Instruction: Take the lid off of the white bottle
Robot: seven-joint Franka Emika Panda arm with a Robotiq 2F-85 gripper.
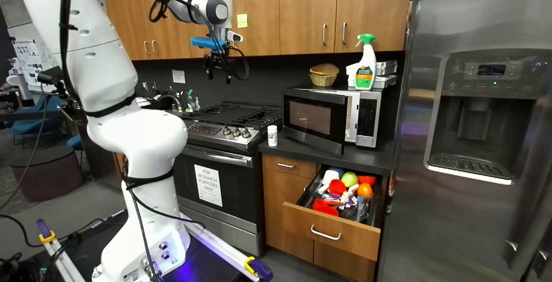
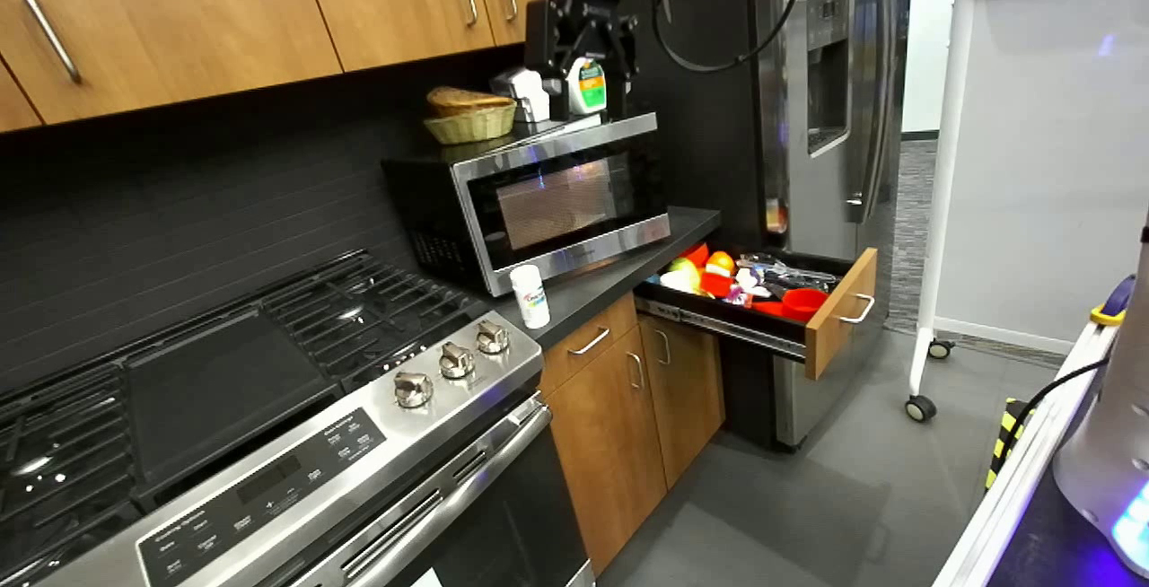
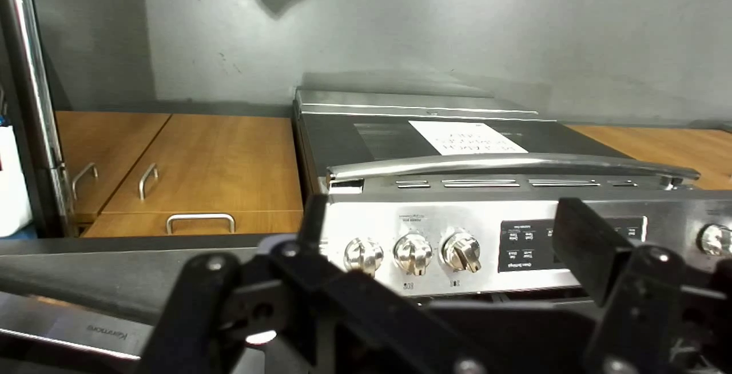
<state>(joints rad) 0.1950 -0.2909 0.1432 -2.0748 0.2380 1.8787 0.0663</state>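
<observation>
Exterior view, from the left: the claw hangs high, fingers spread in the wrist view with nothing pinched. Next, lower down, is the stove, then the white bottle, upright on the bench just beside the stove, its lid apparently on. The claw may touch down off-centre and tip so slim a bottle, perhaps off the bench. Twisting could spin the whole bottle, as nothing braces its body; squeezing too hard might dent it. Further right, the ajar microwave door stands near enough to get bumped.

Writing, left to right: the stove's paper says "FOR RESEARCH PURPOSES ONLY"; the bottle's label is too small to make out; "Kenmore" reads upside down on that door in the wrist view; lettering on the spray bottle is blurred.
</observation>
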